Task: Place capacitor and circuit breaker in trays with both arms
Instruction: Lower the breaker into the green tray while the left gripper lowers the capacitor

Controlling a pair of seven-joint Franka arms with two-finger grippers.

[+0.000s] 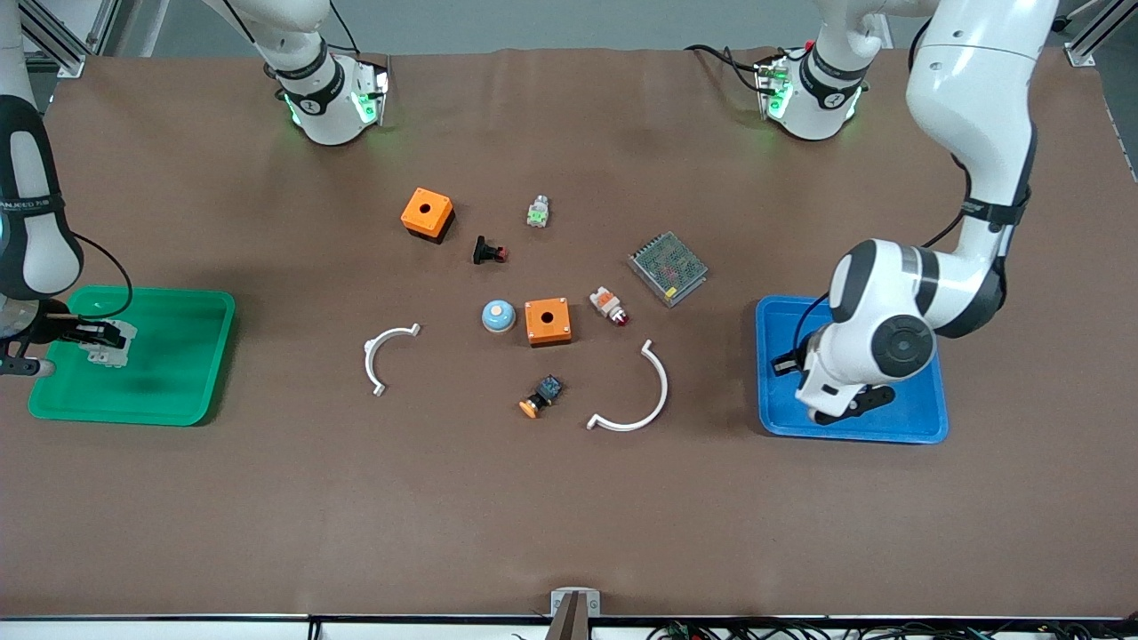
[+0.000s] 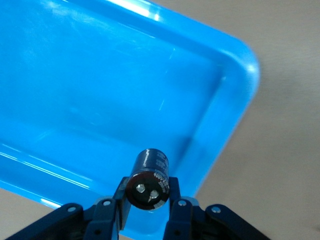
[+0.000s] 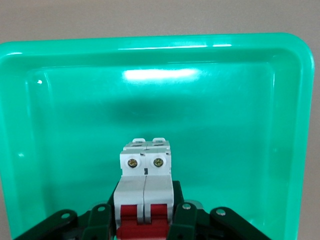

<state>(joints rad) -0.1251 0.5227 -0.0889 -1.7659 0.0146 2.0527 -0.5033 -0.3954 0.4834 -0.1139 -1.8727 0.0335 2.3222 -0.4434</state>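
The right hand (image 3: pixel 145 220) is closed tight on the circuit breaker (image 3: pixel 145 185), held over the green tray (image 1: pixel 178 307) at the middle left of the front view. The left hand (image 2: pixel 147 210) pinches the capacitor (image 2: pixel 150 180) over the blue tray (image 1: pixel 916 427) at the middle right; the big white arm hides it in the front view. Its label is too blurry to read. Two orange boxes (image 1: pixel 548 321) sit mid-counter (image 1: pixel 569 516).

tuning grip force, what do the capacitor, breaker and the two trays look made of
Capacitor: glossy black sleeve, shiny metal-looking screws on its end.
Breaker: matte white-grey moulded plastic, red toggles.
Blue tray and green tray: glossy plastic, judging by the glare streaks.
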